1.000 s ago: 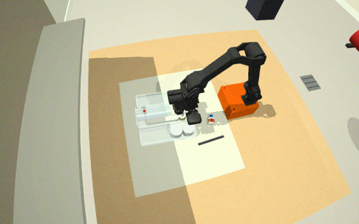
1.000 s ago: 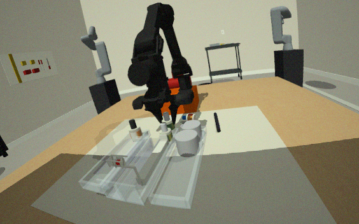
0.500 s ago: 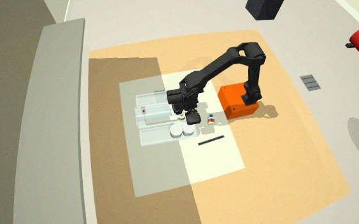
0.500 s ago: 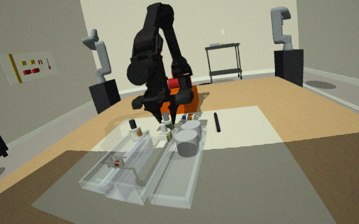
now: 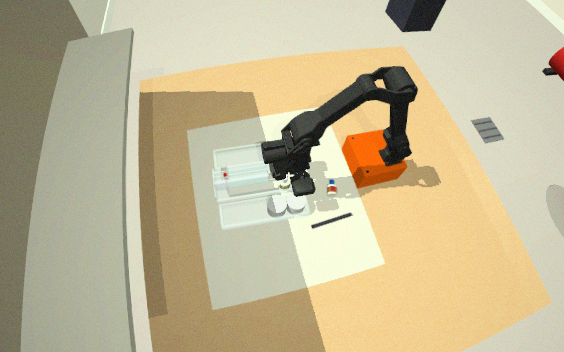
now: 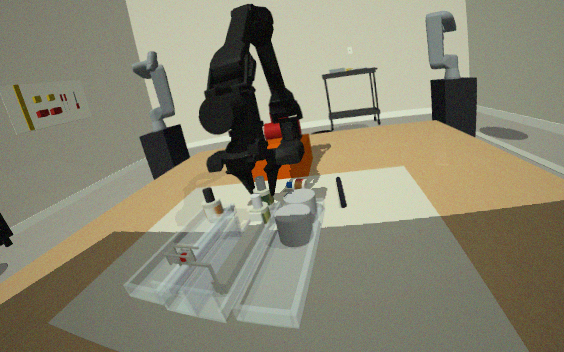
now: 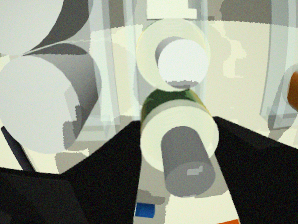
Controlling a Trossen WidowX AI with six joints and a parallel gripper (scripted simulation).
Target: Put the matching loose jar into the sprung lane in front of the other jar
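Observation:
My gripper [image 6: 262,193] [image 7: 175,126] is shut on a grey-capped jar [image 6: 260,183] [image 7: 188,161] with a green label, held upright at the front end of the sprung lane [image 5: 250,189]. A white-capped jar [image 5: 284,185] [image 6: 257,214] [image 7: 183,63] stands in that lane directly behind it; in the wrist view the two look close together or touching. A pale block [image 7: 172,11] shows just behind the white-capped jar. The pusher's red mark [image 5: 225,175] [image 6: 183,257] is at the lane's rear. The held jar's base and the front stop are hidden, so its height over the floor is unclear.
Two grey round tins [image 5: 277,205] [image 6: 294,226] [image 7: 40,102] stand in one side lane. A black-capped jar [image 6: 212,208] stands in the other. A blue-capped jar [image 5: 332,189] [image 6: 298,184] lies in front of the lanes, near a black stick [image 5: 331,220] [image 6: 341,192].

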